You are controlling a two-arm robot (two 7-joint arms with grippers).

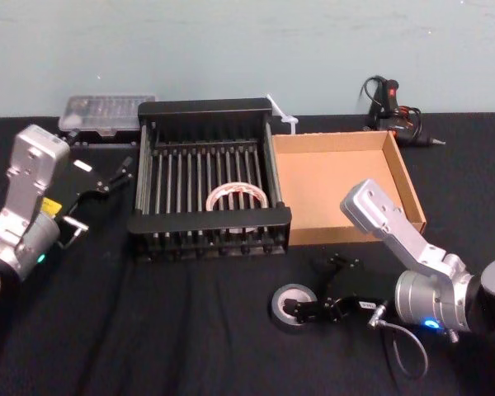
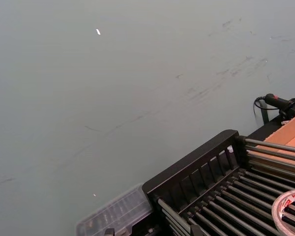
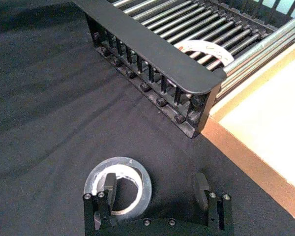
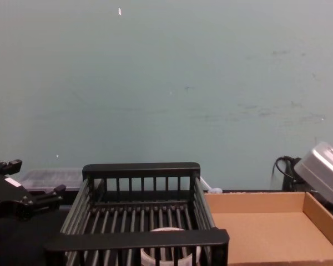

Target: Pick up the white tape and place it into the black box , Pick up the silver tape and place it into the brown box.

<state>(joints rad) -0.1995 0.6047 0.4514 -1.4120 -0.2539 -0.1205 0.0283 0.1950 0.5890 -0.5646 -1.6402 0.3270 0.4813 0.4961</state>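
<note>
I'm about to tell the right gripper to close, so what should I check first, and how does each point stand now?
1. White tape lies inside the black box: ok.
2. Silver tape lies flat on the table, outside both boxes: ok.
3. Right gripper is open, one finger in the roll's core and the other outside its wall: ok.
4. Fingers are low enough to catch that wall: cannot tell.
5. Brown box has a bare floor for the drop: ok.
6. Left gripper is open, beside the black box's left wall and away from the roll: ok.
</note>
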